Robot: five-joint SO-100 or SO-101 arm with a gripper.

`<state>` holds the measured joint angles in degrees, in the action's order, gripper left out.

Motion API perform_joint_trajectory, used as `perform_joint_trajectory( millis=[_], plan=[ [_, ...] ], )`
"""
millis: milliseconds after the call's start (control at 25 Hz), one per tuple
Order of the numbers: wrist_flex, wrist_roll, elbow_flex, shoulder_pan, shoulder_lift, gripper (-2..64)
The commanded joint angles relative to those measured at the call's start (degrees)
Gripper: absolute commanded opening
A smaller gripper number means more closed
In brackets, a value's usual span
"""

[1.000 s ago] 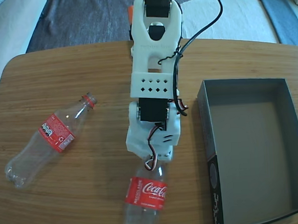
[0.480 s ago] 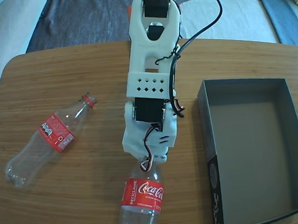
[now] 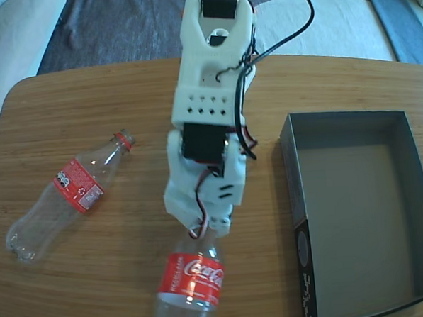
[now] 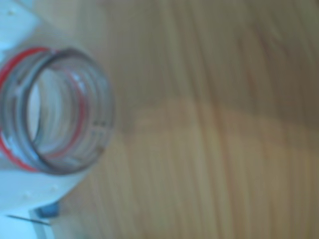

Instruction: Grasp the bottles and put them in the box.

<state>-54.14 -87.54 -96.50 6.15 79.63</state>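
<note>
Presently on the bench: two bottles, one box, one arm.

Item 1, near bottle. Lies at 6 o'clock in the fixed view, mouth toward the arm, base running off the lower edge. The hand sits over its neck. In the wrist view the open mouth with its red ring fills the left side, white hand parts pressed close above and below it; the hand looks clamped on the neck, though the fingertips themselves are hidden.

Item 2, far bottle. Lies at 9 o'clock, well apart from the arm, mouth pointing toward 1 o'clock. Untouched.

Item 3, box. At 3 o'clock, dark inside, nothing in it.

Handling, by judgement: both bottles are empty, capless, thin clear plastic, so very light and easily dented at the body, and slick where unlabelled. The threaded neck below the ring is the stiffest part and narrow enough for the hand; held there, the long body will tend to swing and droop. Round sides mean either may roll if nudged.
</note>
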Motion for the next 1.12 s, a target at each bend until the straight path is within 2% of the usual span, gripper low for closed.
perform_joint_trajectory(
  millis=[0, 240, 520, 880, 1080],
  plan=[
    [-2.3, 1.1, 1.6, 0.2, 6.8, -0.3],
    [-2.5, 12.7, 1.7, -0.2, 12.3, -0.4],
    [-3.3, 13.0, 1.5, -3.1, 19.2, -0.4],
    [-14.9, 13.1, 1.6, -10.4, 29.6, -0.4],
    [-21.9, 13.1, 1.6, -17.3, 33.7, -0.4]
  ],
)
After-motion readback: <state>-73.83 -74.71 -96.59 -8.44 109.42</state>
